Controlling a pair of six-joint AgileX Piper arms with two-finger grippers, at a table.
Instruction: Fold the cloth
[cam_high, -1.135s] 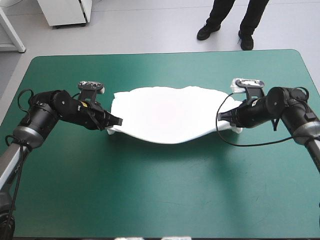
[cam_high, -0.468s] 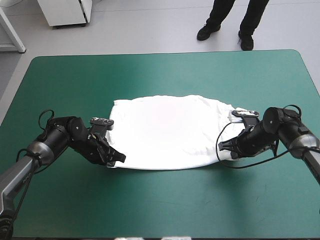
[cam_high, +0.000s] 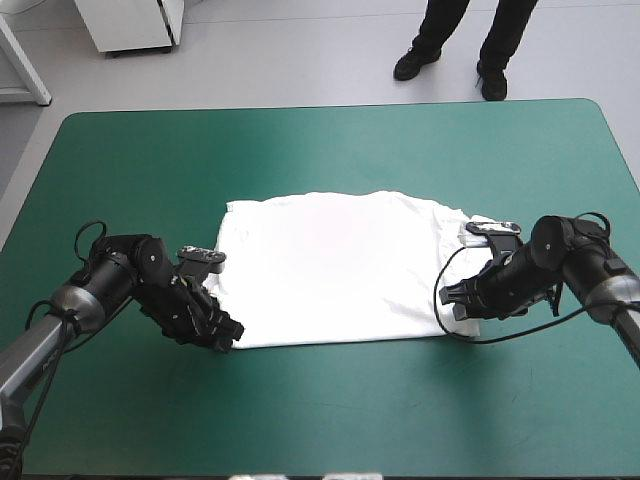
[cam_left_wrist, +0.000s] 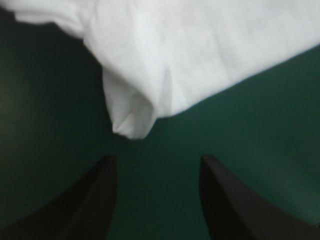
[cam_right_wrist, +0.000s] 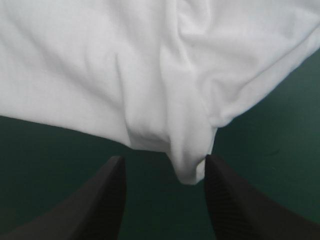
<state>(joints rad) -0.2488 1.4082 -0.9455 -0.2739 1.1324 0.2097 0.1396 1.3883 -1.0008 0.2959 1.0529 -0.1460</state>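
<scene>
The white T-shirt (cam_high: 335, 270) lies flat in the middle of the table as a wide rectangle. My left gripper (cam_high: 230, 335) sits low at its near left corner, and my right gripper (cam_high: 448, 298) at its near right corner. In the left wrist view the left gripper (cam_left_wrist: 156, 165) is open, the T-shirt's (cam_left_wrist: 200, 45) corner resting on the cover just ahead of the fingertips. In the right wrist view the right gripper (cam_right_wrist: 164, 162) is open too, and a loose corner of the T-shirt (cam_right_wrist: 100, 65) reaches down between its fingertips, ungripped.
The teal-green cover (cam_high: 330, 410) shows as a broad band between the shirt's near edge and the table's front edge. Similar bands run beyond the shirt and along both sides.
Earlier both grippers held the shirt's ends lifted farther back. They drew it toward the near side and lowered it. Now both have opened, and the shirt lies flat.
</scene>
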